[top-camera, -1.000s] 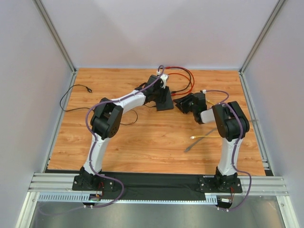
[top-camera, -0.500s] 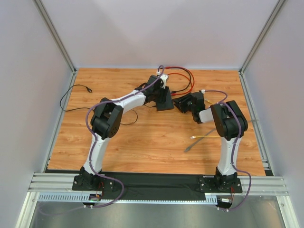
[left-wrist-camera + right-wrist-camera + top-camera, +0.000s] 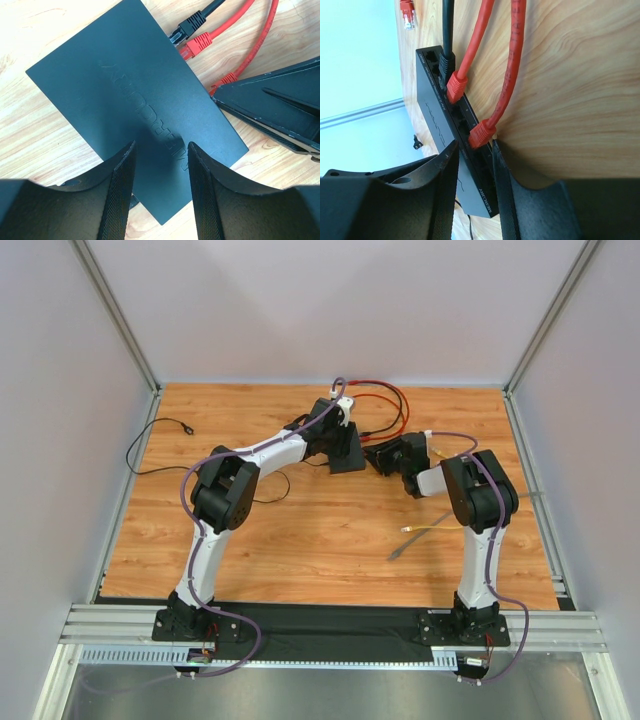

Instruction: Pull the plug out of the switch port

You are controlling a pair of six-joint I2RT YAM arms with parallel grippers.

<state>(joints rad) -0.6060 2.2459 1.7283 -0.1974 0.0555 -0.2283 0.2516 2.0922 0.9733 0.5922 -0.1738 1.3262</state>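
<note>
Right tool (image 3: 474,150) spread, nothing pinched; lowest red plug (image 3: 481,134) sits just above its tips at mid-frame, seated in the switch (image 3: 435,110), long axis pointing up-right. Left tool (image 3: 161,147), also spread, hangs over the switch top, so right tool is nearer the plug.

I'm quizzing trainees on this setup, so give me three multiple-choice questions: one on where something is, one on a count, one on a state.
1. Where does the yellow cable lie? A under the left arm; B on the table by the right arm; C hanging off the edge.
2. How many red plugs sit in the switch? A one; B two; C four.
3. The black plug is: A plugged into the switch; B loose on the table; C gripped.
Answers: B, the top view shows it on the wood beside that arm; B, the right wrist view shows two seated; A, it sits in the switch next to a red plug.
</note>
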